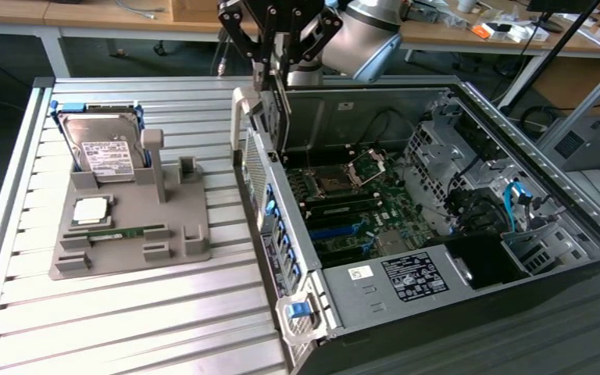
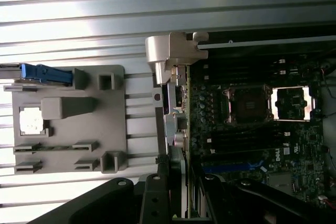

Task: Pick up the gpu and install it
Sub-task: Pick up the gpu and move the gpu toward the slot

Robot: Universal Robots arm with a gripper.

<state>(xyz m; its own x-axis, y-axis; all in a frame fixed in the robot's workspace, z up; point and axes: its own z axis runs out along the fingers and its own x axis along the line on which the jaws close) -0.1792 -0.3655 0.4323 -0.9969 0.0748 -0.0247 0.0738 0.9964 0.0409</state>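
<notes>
The gpu [image 1: 277, 117] hangs on edge below my gripper [image 1: 279, 69], a thin dark card with a silver metal end bracket [image 1: 243, 109] on its side toward the exterior view's left. My gripper is shut on the card's upper edge. The card sits just above the far left corner of the open computer case [image 1: 550, 180], over the rear of the motherboard [image 1: 352, 203]. In the wrist view the gpu [image 2: 176, 98] appears edge-on, with its bracket [image 2: 170, 51] beyond it. It lines up along the motherboard's [image 2: 236, 103] edge, between my fingers [image 2: 157, 187].
A grey fixture tray [image 1: 175, 242] lies on the slatted metal table at the exterior view's left. It carries a silver hard drive [image 1: 107, 152], a processor chip [image 1: 91, 209] and a RAM stick [image 1: 123, 232]. Cables and drive bays fill the case's right side.
</notes>
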